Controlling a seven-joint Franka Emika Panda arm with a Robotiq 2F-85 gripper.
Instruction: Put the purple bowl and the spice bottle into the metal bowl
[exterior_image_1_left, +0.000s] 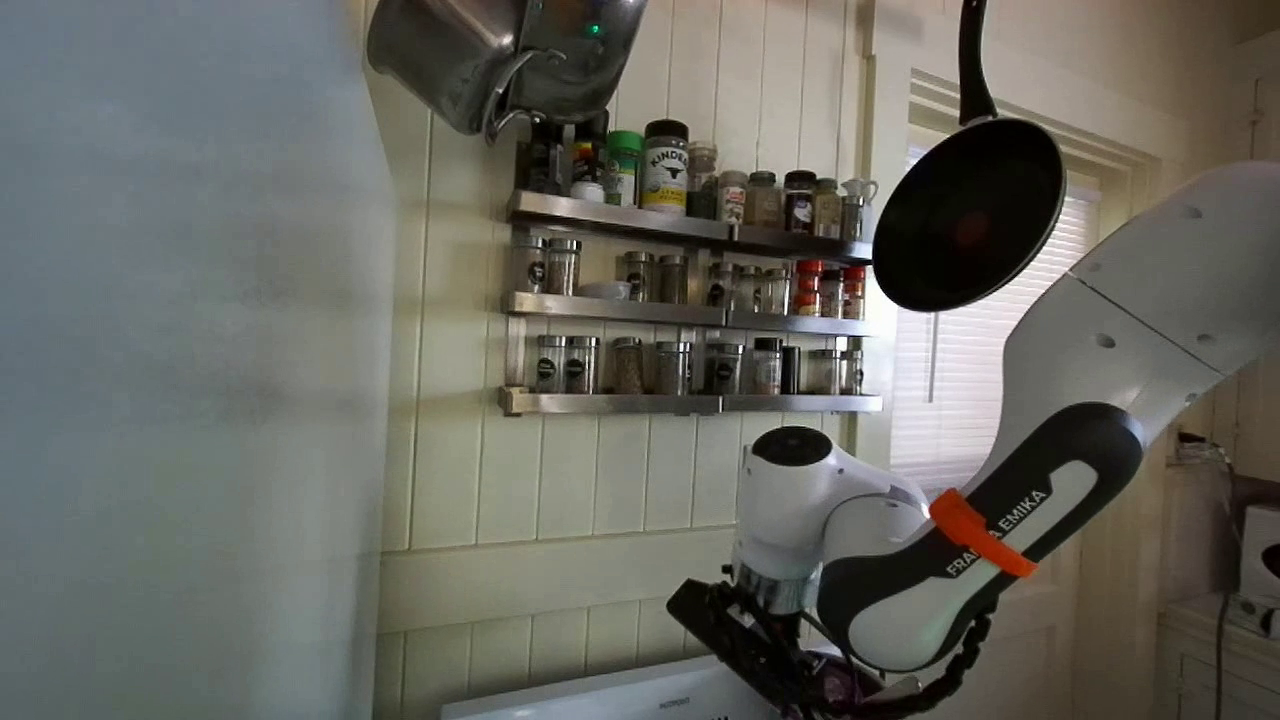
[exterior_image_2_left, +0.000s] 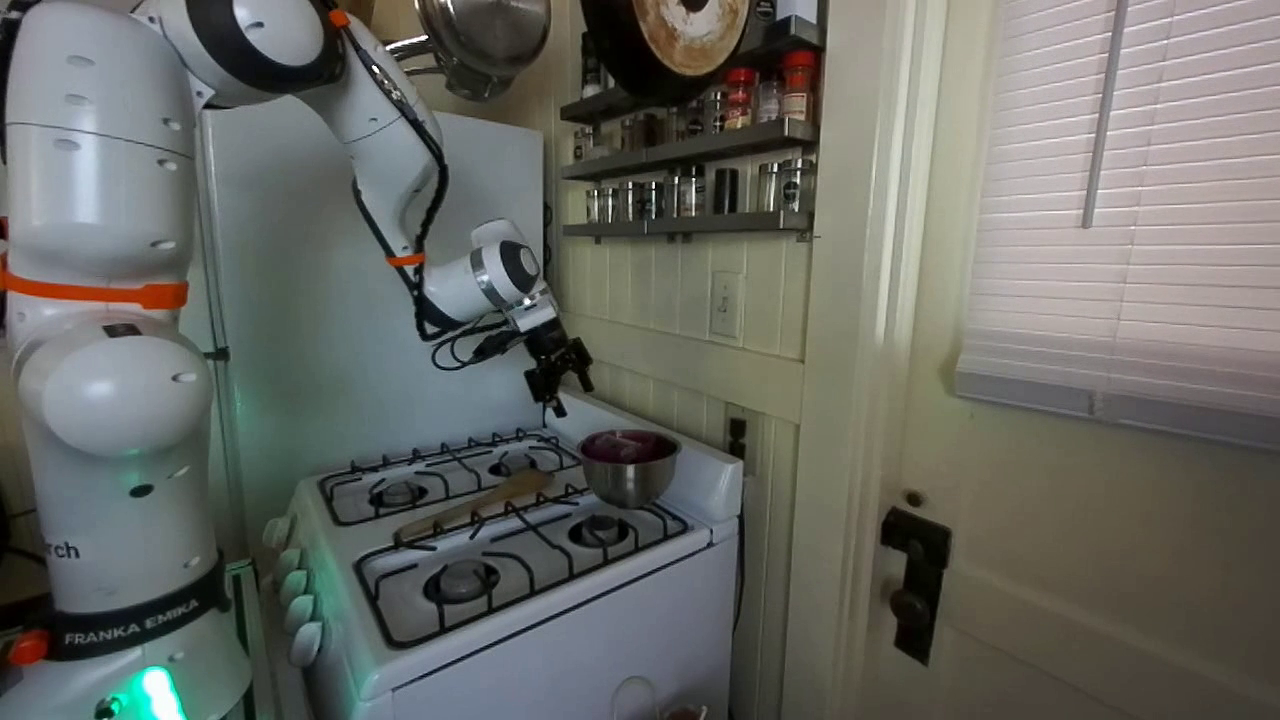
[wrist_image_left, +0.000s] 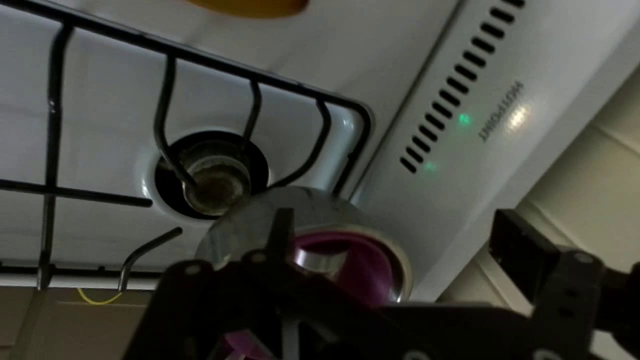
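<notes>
The metal bowl (exterior_image_2_left: 630, 485) stands at the back of the stove, beside the backguard; its rim also shows in the wrist view (wrist_image_left: 403, 267). The purple bowl (exterior_image_2_left: 655, 447) sits inside it and also shows in the wrist view (wrist_image_left: 367, 270). The spice bottle (exterior_image_2_left: 622, 449) lies tilted in the purple bowl; its silvery cap shows in the wrist view (wrist_image_left: 320, 261), the rest hidden behind a finger. My gripper (exterior_image_2_left: 574, 394) is above and beside the bowls, touching neither. In the wrist view its fingers (wrist_image_left: 395, 230) are wide apart with nothing between them.
A wooden spoon (exterior_image_2_left: 500, 500) lies across the burner grates (exterior_image_2_left: 520, 560). The stove's backguard (wrist_image_left: 450, 200) and the wall rise close behind the bowls. Spice shelves (exterior_image_1_left: 620, 403) hang on the wall. A black frying pan (exterior_image_1_left: 970, 215) and a steel pot (exterior_image_1_left: 450, 65) hang high up.
</notes>
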